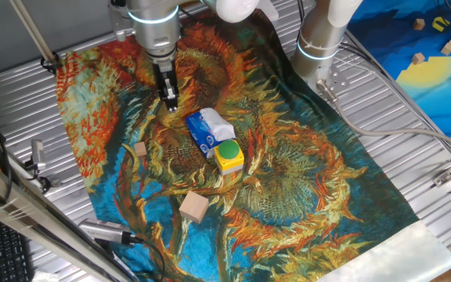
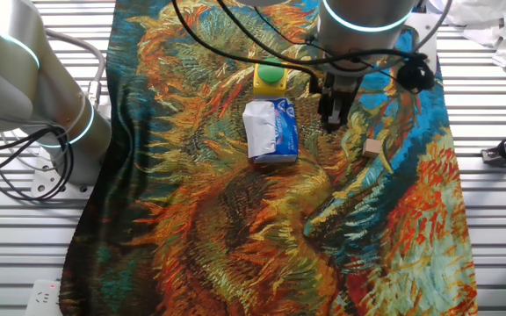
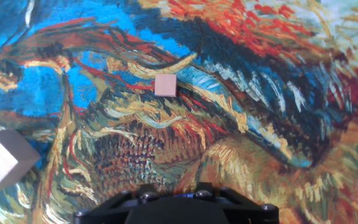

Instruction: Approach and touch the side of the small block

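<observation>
The small block (image 1: 140,149) is a tiny light-brown wooden cube lying on the painted cloth, left of centre. It also shows in the other fixed view (image 2: 372,147) and in the hand view (image 3: 165,84), ahead of the hand. My gripper (image 1: 169,99) hangs above the cloth, behind and to the right of the small block, clearly apart from it. Its fingers look pressed together and hold nothing. In the other fixed view the gripper (image 2: 332,116) is up and left of the block. The hand view shows only the gripper's dark base; the fingertips are hidden.
A blue and white tissue pack (image 1: 209,130) lies right of the gripper. A yellow block with a green round top (image 1: 229,155) touches its near end. A larger pale wooden block (image 1: 194,207) sits near the front and also shows in the hand view (image 3: 2,160). A second robot base (image 1: 321,39) stands behind.
</observation>
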Available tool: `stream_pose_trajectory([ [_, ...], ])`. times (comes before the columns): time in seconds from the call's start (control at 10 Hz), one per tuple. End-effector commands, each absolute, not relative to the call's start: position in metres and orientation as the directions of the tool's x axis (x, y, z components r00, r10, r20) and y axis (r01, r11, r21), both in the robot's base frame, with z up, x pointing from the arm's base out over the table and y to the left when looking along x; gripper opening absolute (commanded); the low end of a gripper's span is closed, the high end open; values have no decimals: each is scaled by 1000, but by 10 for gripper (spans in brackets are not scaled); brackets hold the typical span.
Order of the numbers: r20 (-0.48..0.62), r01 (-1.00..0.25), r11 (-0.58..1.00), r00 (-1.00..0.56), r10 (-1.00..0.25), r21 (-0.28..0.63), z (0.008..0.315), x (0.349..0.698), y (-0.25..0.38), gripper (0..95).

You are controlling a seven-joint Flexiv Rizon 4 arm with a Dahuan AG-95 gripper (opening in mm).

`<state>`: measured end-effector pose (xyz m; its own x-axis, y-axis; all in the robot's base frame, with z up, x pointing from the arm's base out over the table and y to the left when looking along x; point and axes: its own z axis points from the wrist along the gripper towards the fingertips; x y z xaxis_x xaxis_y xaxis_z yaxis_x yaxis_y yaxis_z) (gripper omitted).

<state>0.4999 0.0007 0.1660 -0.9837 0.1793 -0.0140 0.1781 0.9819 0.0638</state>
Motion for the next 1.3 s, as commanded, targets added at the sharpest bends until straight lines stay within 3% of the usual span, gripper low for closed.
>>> stream_pose_trajectory([
  [0.1, -13, 191, 980, -981, 192, 56, 166, 499, 1, 0],
  [1.3, -10, 200, 978, -980, 201, 52, 161, 498, 1, 0],
])
